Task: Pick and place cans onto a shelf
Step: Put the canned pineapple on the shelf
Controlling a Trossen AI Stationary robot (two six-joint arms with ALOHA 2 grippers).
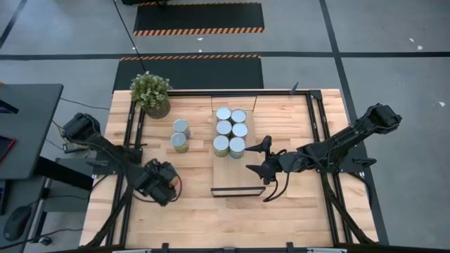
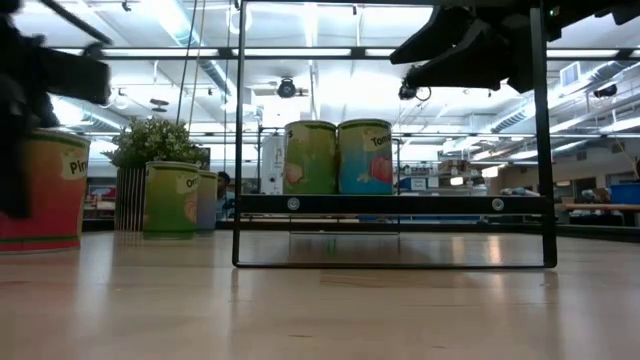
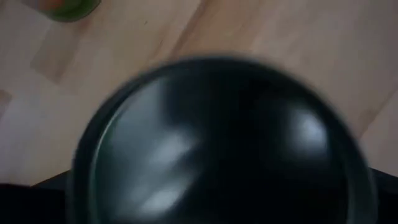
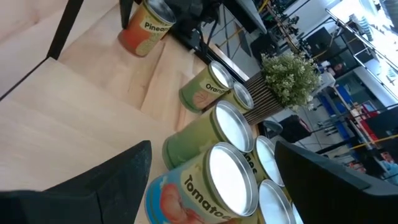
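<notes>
Potted plant (image 1: 150,92) is standing at the tabletop's (image 1: 295,204) far left corner; dark desk (image 1: 24,126) is sitting beside the table.

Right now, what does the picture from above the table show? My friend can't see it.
Six cans stand in two rows on the shelf, and the right gripper waits open beside them. Two more cans stand on the table near a plant.

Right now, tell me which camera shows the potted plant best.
The high view: the potted plant shows whole at the table's far left corner, nothing blocking it. The low view has it half hidden behind a green can. The right wrist view catches it far off. The left wrist view misses it.
</notes>
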